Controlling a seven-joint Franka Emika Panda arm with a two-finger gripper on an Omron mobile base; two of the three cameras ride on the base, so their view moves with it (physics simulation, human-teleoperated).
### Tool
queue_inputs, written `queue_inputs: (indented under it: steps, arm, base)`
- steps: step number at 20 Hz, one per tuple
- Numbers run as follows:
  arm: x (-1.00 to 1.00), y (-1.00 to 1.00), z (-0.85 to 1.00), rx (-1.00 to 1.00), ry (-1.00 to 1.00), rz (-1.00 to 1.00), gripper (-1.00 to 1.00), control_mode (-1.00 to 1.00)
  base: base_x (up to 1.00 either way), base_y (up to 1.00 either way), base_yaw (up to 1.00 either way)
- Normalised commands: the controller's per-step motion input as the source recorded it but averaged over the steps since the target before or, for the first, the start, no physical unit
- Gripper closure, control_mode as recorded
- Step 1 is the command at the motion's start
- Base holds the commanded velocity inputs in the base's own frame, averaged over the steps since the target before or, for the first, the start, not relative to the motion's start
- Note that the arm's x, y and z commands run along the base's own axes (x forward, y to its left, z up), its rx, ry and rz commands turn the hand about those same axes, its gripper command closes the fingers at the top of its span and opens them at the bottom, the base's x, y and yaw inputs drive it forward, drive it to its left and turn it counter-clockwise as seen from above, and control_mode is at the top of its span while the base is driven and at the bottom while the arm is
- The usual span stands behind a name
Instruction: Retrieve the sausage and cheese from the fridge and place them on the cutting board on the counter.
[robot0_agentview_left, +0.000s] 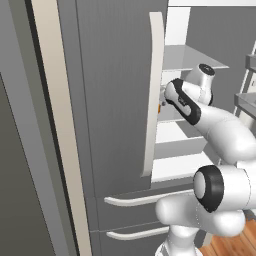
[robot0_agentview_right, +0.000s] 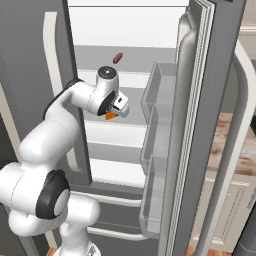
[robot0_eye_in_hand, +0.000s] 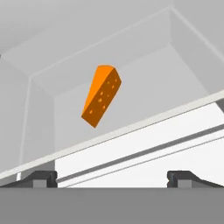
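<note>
Inside the fridge (robot0_agentview_right: 210, 75), we approach the cheese (robot0_eye_in_hand: 101, 95) with gripper (robot0_eye_in_hand: 112, 178) spread wide, empty.
We should advance over the shelf lip (robot0_eye_in_hand: 131, 131), straddling the wedge's 2 flat faces before closing.

Fridge (robot0_agentview_right: 30, 60) ahead of base, right door swung open, left door shut. Cheese (robot0_eye_in_hand: 101, 95) on middle shelf (robot0_eye_in_hand: 144, 78) inside, just behind shelf's front edge. Sausage (robot0_agentview_right: 118, 58) on shelf above, farther back. Gripper (robot0_agentview_right: 121, 106) in doorway, just before cheese, jaws spread wide. Counter (robot0_agentview_right: 240, 145) right of open door.
</note>
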Motion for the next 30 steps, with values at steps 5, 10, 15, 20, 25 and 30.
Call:
queue_inputs:
  steps: [5, 10, 15, 20, 25, 30]
  arm:
    - [0.14, 0.00, -0.09, 0.00, 0.00, 0.08, -1.00, -1.00]
    - [0.30, 0.00, 0.00, 0.01, 0.00, 0.07, -1.00, -1.00]
    - [0.25, 0.00, -0.08, 0.04, 0.03, 0.02, -1.00, -1.00]
    - [0.28, 0.00, -0.09, 0.04, 0.03, 0.00, -1.00, -1.00]
    - [0.23, 0.00, -0.18, 0.01, 0.03, 0.00, -1.00, -1.00]
    - [0.12, 0.04, -0.26, 0.00, 0.00, 0.01, -1.00, -1.00]
  base:
    - [0.00, 0.00, 0.00]
    - [0.00, 0.00, 0.00]
    - [0.00, 0.00, 0.00]
    - [0.00, 0.00, 0.00]
    - [0.00, 0.00, 0.00]
    - [0.00, 0.00, 0.00]
